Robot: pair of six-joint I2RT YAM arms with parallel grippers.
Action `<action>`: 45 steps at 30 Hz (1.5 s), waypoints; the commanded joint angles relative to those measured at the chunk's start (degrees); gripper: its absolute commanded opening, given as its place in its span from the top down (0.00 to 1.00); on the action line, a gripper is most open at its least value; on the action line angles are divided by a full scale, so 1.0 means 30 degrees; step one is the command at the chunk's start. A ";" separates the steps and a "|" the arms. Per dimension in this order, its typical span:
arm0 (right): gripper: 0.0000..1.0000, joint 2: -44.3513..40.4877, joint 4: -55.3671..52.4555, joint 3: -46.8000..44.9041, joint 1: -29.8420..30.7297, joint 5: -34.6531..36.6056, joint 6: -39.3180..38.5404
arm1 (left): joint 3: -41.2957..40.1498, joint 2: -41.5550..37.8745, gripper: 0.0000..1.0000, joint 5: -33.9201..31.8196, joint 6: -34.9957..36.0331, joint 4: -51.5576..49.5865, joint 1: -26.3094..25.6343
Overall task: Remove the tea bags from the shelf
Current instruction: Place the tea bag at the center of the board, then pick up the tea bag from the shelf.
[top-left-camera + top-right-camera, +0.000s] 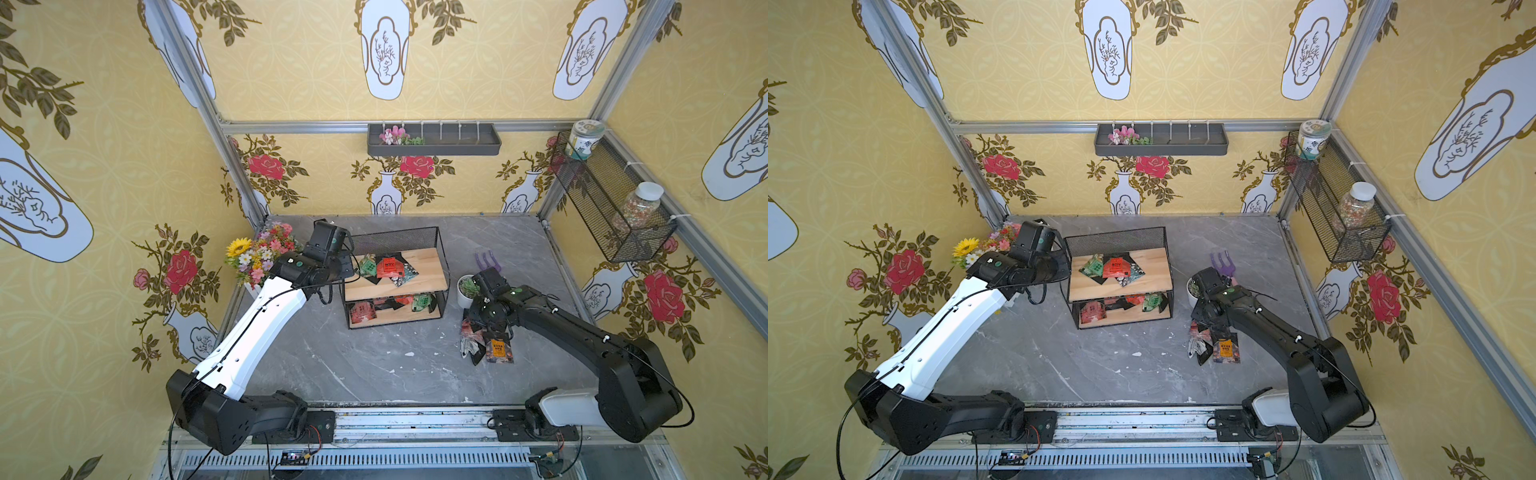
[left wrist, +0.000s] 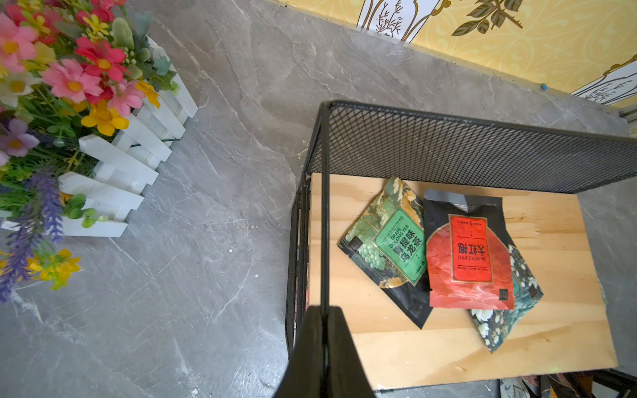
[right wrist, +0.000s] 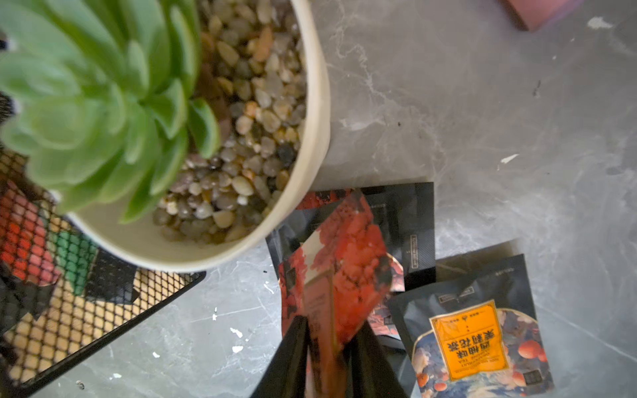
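Observation:
The shelf (image 1: 428, 274) (image 1: 1154, 278) stands mid-table, a black wire rack with two wooden boards (image 2: 448, 344). Red, green and dark tea bags (image 1: 388, 266) (image 1: 1116, 268) (image 2: 468, 255) overlap on the upper board, and more (image 1: 361, 311) lie on the lower one. My left gripper (image 1: 349, 266) (image 2: 324, 310) is shut on the shelf's left corner wire. Other tea bags (image 1: 496, 349) (image 3: 472, 341) lie piled on the table to the right. Above them my right gripper (image 1: 492, 332) (image 3: 327, 330) holds a blurred red tea bag (image 3: 351, 262) between its fingers.
A white succulent pot (image 1: 467, 291) (image 3: 310, 165) stands right beside the right wrist, and a purple garden fork (image 1: 486, 262) lies behind it. A flower planter (image 1: 259, 255) (image 2: 113, 162) sits left of the shelf. A mesh basket with jars (image 1: 611, 199) and a grey tray (image 1: 434, 141) hang on the walls.

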 commanded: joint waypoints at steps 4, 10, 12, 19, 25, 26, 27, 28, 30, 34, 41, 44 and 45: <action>0.65 0.0024 0.0137 -0.0216 0.0000 -0.0114 -0.0211 | 0.0113 0.0046 1.00 -0.0026 0.0041 0.0648 0.0011; 0.58 -0.0051 -0.0543 0.0027 -0.0008 0.0048 -0.0262 | 0.0147 0.0022 1.00 0.0007 0.0024 0.0638 -0.0014; 0.54 -0.0146 -0.0925 0.0224 0.0011 0.0221 -0.0260 | 0.0170 -0.0017 1.00 -0.0034 0.0022 0.0648 0.0015; 0.47 -0.0808 -0.2145 0.0497 0.0055 0.0583 -0.0249 | 0.0171 -0.0004 1.00 0.0037 0.0004 0.0649 0.0019; 0.48 -0.1989 -0.3248 0.1396 0.0793 0.1896 -0.0414 | 0.0150 -0.0038 1.00 0.0074 -0.0105 0.0648 0.0015; 0.48 -0.2223 -0.3590 0.1818 0.1142 0.2362 -0.0458 | 0.0146 -0.0075 1.00 0.0062 -0.0127 0.0660 0.0016; 0.48 -0.2414 -0.4040 0.2433 0.1663 0.3088 -0.0448 | 0.0163 -0.0075 1.00 0.0073 -0.0118 0.0663 0.0006; 0.48 -0.2534 -0.4452 0.3054 0.2320 0.3798 -0.0529 | 0.0142 -0.0073 1.00 0.0073 -0.0118 0.0651 0.0019; 0.48 -0.2534 -0.5499 0.4648 0.3835 0.5560 -0.0600 | 0.0143 -0.0103 1.00 0.0073 -0.0158 0.0649 0.0023; 0.47 -0.1914 -0.7178 0.8136 0.6462 0.8376 -0.0739 | 0.0112 -0.0110 1.00 0.0055 -0.0172 0.0675 0.0008; 0.38 0.1018 -0.6346 1.2881 0.7869 0.7202 -0.3398 | -0.0003 -0.0078 1.00 0.0117 -0.0194 0.0822 -0.0013; 0.36 0.3160 -0.6082 1.5151 0.8474 0.6203 -0.4509 | -0.0005 -0.0075 1.00 0.0081 -0.0199 0.0825 -0.0015; 0.35 0.3993 -0.6169 1.6001 0.8652 0.5997 -0.4777 | -0.0013 -0.0058 1.00 0.0081 -0.0203 0.0825 -0.0030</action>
